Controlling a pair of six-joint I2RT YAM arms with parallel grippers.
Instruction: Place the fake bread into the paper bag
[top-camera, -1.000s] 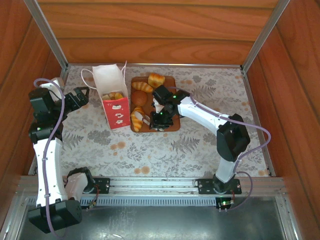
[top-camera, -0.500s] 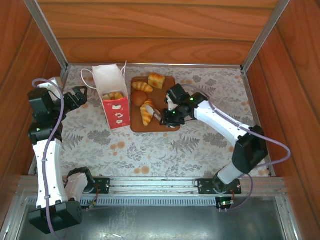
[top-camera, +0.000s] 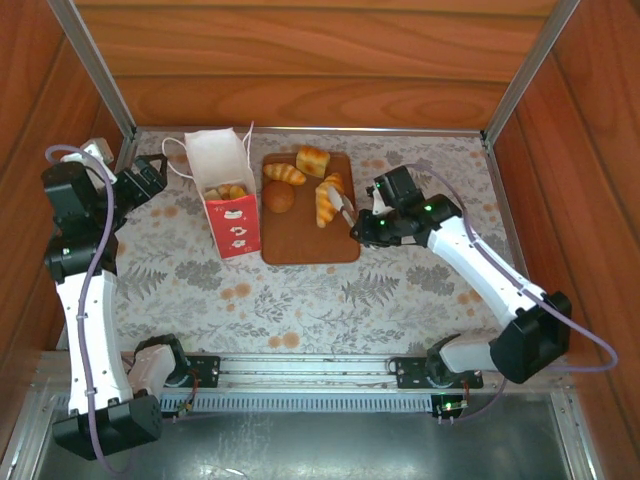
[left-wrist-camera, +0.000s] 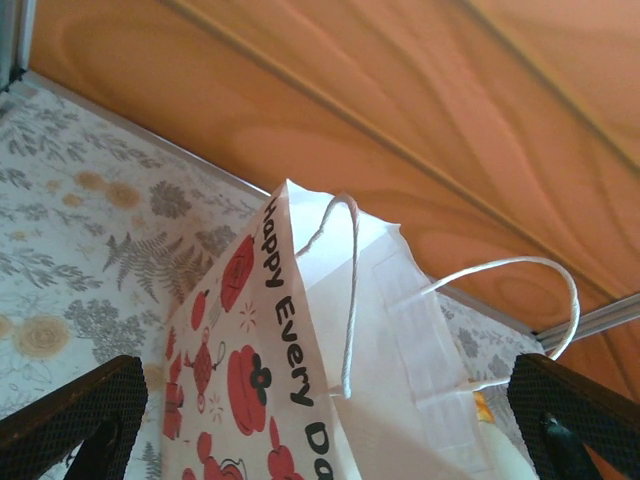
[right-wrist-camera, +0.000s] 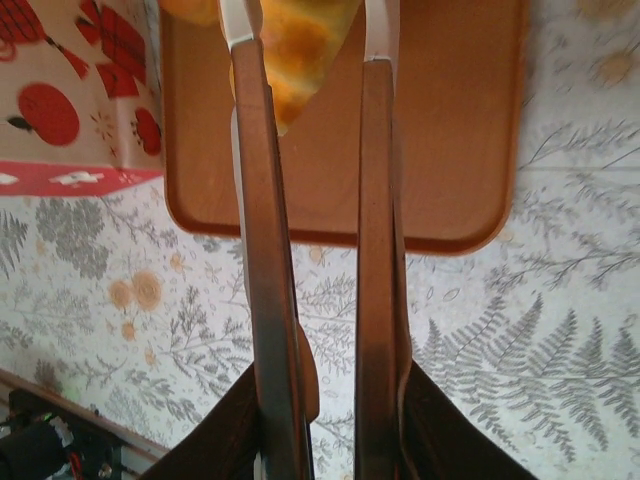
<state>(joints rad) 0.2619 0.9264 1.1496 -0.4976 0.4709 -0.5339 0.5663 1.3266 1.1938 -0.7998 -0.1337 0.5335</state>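
- Wood-panelled walls (top-camera: 320, 60) close round the flowered counter (top-camera: 420, 290), where the paper bag (top-camera: 232, 215) stands upright. It is white above and red in front with small white marks, and has white cord handles.
- Some of the fake bread (top-camera: 226, 191), small and golden-brown, lies inside the bag. Just right of the bag, a brown board (top-camera: 310, 245) carries a croissant (top-camera: 285, 174), a round bun (top-camera: 278, 196) and a squarish loaf (top-camera: 312, 160).
- My right end effector (top-camera: 365, 225), beyond the board from the bag, is clenched on the tongs (top-camera: 343, 205). Their tips pinch a striped roll (top-camera: 327, 200); I cannot tell whether it is lifted or resting on the board.
- My left end effector (top-camera: 152, 178) sits at the bag's other side, released, jaws wide.
- From my left wrist, the lettering (left-wrist-camera: 283, 300) "Happy Every" reads on the bag's side among red figures, with my fingers (left-wrist-camera: 70, 420) flanking it. From above it is too small to read.
- From my right wrist, the roll's end sits between the tongs' metal tips.
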